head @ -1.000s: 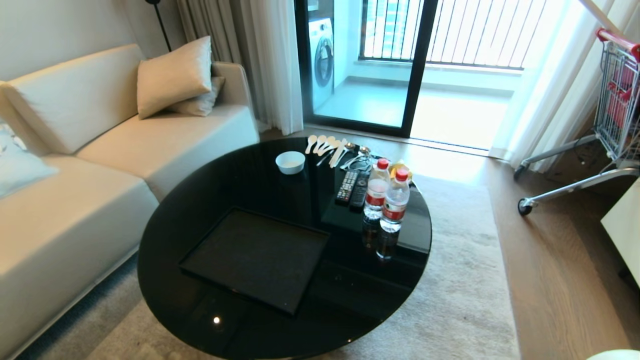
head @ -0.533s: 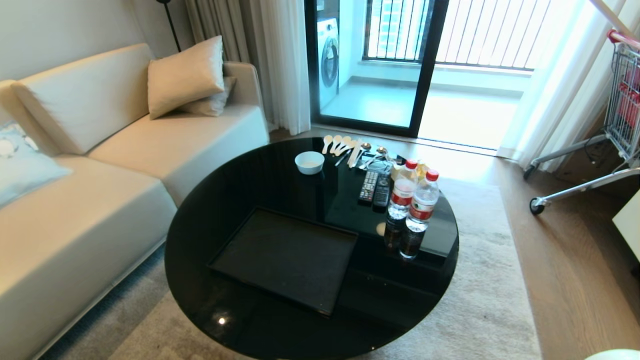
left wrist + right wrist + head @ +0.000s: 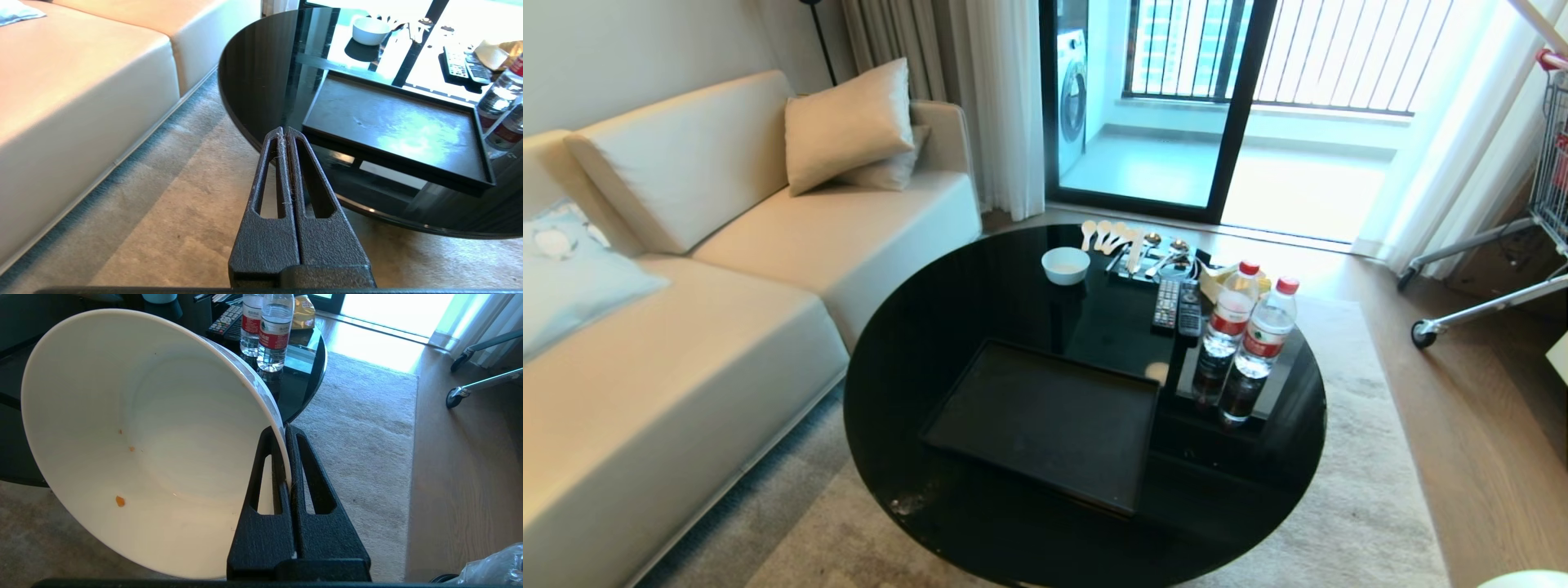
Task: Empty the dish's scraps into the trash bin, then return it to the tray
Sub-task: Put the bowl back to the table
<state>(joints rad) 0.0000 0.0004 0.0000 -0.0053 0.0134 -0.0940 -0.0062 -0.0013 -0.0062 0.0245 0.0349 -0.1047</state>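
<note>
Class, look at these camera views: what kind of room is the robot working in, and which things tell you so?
Most likely a home living room: a cream sofa with cushions, a round black coffee table carrying TV remotes, and a sliding glass door to a balcony with a washing machine.

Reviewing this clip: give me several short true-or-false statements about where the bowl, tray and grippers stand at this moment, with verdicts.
1. The right gripper is shut on the rim of the plain round white bowl. True.
2. Three whole carrot slices lie in that bowl. False: only a few tiny orange crumbs remain inside.
3. The matte black rectangular tray has nothing on it. True.
4. The left gripper is open above the tray. False: it is shut, holds nothing, and hangs over the beige carpet beside the glossy black round table.
5. A smaller white bowl sits on the tray. False: it stands on the tabletop, on the far side, near the spoons.
</note>
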